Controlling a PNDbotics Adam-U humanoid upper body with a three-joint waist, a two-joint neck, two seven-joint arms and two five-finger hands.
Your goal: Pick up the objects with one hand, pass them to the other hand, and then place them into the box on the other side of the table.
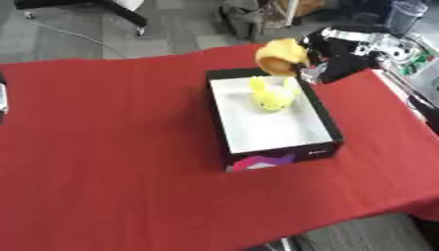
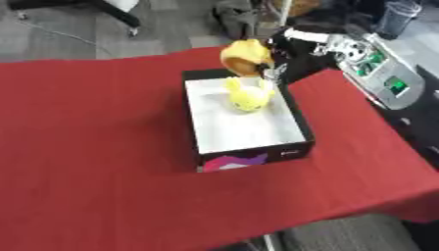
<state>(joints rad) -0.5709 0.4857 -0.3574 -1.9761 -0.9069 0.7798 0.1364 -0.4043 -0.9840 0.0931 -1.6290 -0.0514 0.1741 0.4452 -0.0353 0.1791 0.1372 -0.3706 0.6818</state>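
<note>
A black box (image 1: 330, 128) with a white inside stands on the red table. A yellow plush toy (image 1: 272, 97) lies in its far end. My right hand (image 1: 330, 58) reaches in from the upper right and is shut on a yellow and orange soft object (image 1: 281, 56), held just above the box's far rim. My left hand just shows at the left edge of the left eye view.
The red cloth table (image 1: 111, 147) spreads wide to the left and front of the box. Grey equipment (image 2: 381, 73) stands off the table's right side. Chair legs (image 1: 120, 14) are on the floor beyond.
</note>
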